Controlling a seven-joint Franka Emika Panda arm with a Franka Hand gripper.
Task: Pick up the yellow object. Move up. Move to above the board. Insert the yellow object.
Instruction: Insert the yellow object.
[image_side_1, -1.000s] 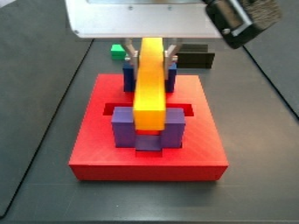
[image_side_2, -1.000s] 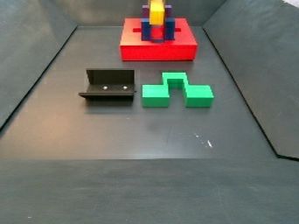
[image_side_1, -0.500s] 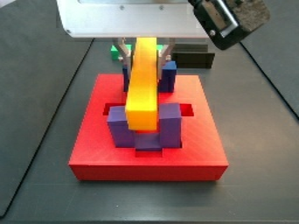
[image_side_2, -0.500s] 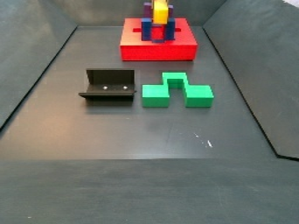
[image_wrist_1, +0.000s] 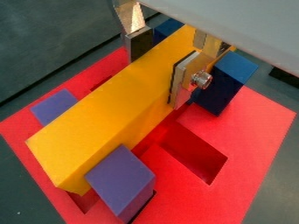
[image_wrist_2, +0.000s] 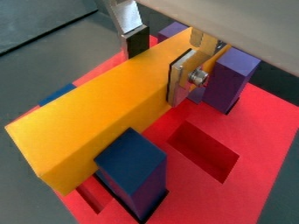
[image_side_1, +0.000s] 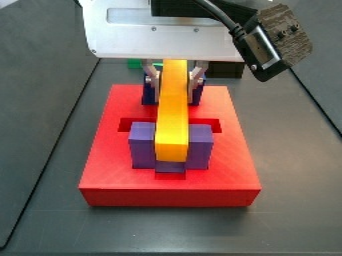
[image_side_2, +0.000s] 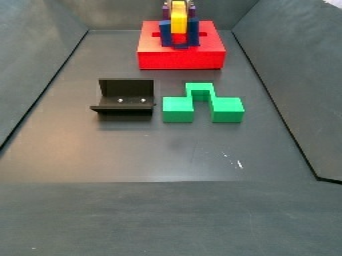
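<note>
Bar going down between the posts

The gripper (image_wrist_1: 163, 54) jaws clamp the yellow bar (image_wrist_1: 117, 109) at one end, steadying it over the board (image_wrist_1: 251, 144) slot.

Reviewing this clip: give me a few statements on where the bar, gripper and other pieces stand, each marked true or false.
1. The gripper is shut on the yellow object. True.
2. The yellow object lies on the bare floor beside the board. False: it sits over the board, between the blue-purple posts.
3. The green block rests on the floor, apart from the board. True.
4. The fixture stands on the board. False: it stands on the floor beside the green block.
</note>
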